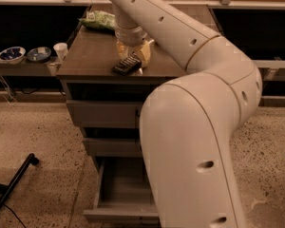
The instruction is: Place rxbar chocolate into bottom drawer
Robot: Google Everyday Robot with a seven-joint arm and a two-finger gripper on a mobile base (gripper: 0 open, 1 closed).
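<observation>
The rxbar chocolate, a flat black bar with pale lettering, lies on the brown cabinet top near its front edge. My gripper hangs straight down over the bar's far end, its yellowish fingers spread to either side of it and low on the top. The fingers are open and the bar rests on the surface. The bottom drawer is pulled out and open below two shut drawers. My arm hides the right part of the cabinet and drawer.
A green crinkly bag lies at the back of the cabinet top. Two bowls and a white cup stand on a low shelf to the left. A black pole lies on the speckled floor at lower left.
</observation>
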